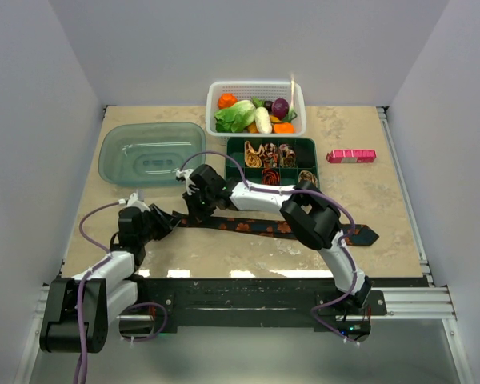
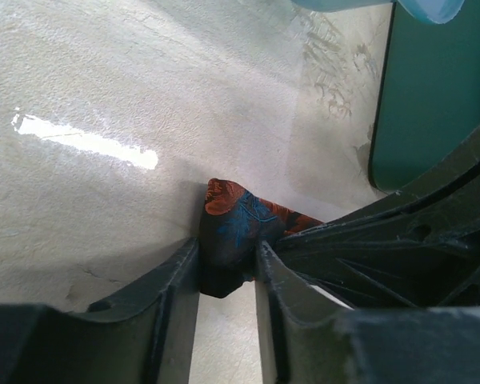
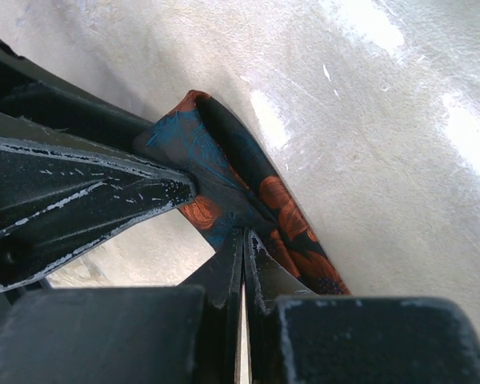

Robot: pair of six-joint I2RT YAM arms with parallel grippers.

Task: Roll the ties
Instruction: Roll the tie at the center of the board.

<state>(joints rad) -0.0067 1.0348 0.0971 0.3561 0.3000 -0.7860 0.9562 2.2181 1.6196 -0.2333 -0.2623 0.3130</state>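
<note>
A long black tie (image 1: 256, 226) with orange-red spots lies flat across the near part of the table, its pointed end at the right. Its left end is folded up into a small hump (image 2: 232, 212). My left gripper (image 2: 228, 260) is closing on that hump, one jaw on each side. My right gripper (image 3: 245, 236) is shut, its closed tips pressed into the fold of the tie (image 3: 288, 216) right beside the left finger (image 3: 80, 192). From above, both grippers (image 1: 176, 218) (image 1: 196, 208) meet at the tie's left end. Several rolled ties (image 1: 268, 154) sit in a green tray (image 1: 234, 160).
A teal lidded container (image 1: 152, 152) stands at the back left. A white basket (image 1: 256, 86) of toy vegetables is behind the green tray. A pink box (image 1: 351, 156) lies at the right. The right arm reaches over the tie's middle.
</note>
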